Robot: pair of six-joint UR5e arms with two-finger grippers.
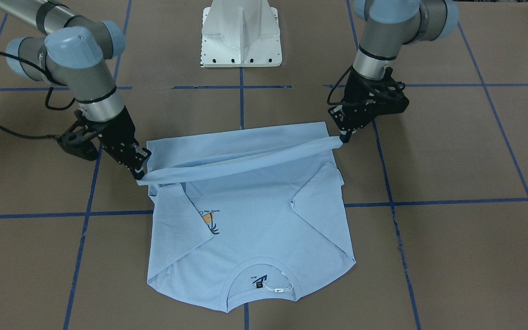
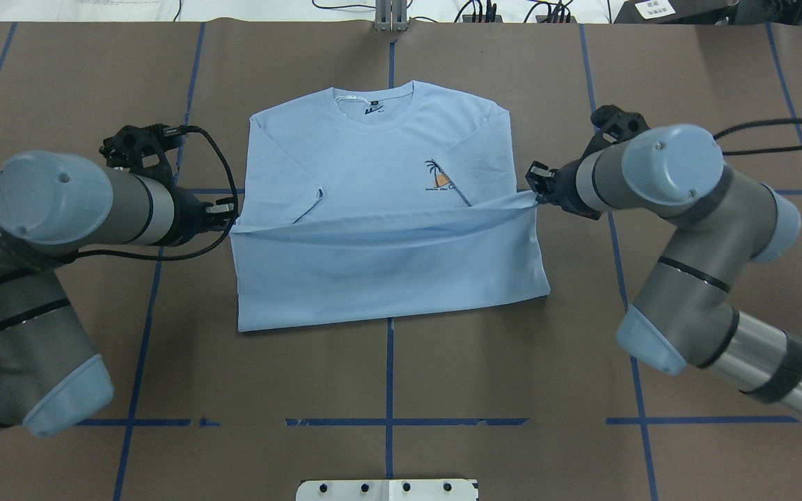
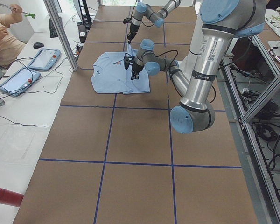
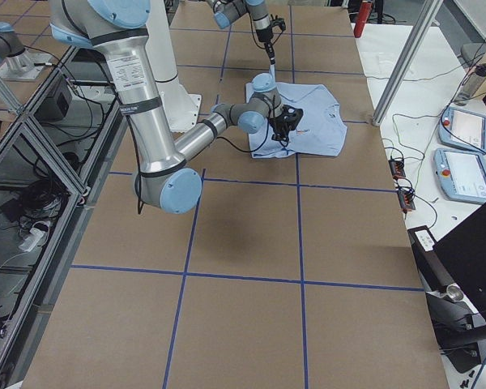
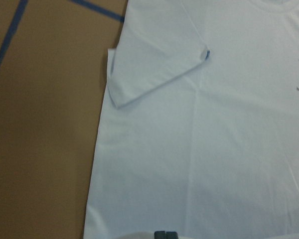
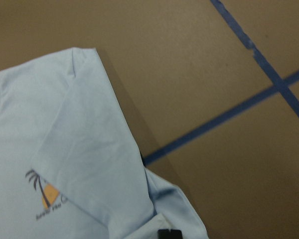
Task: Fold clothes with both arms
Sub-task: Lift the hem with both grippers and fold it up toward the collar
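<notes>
Brown paper gridded with blue tape covers the counter. On it the light blue T-shirt lies centred, neck away from the robot. The left hand and right hand each pinch a hem corner, lifted over mid-shirt. Uneven travel could skew the fold, and a weak pinch could drop a corner.

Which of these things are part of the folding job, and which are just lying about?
In the job: light blue T-shirt; left tool and right tool, each pinching one end of its lifted bottom edge.
Lying about: white pedestal base; two tablets; red tube.
</notes>
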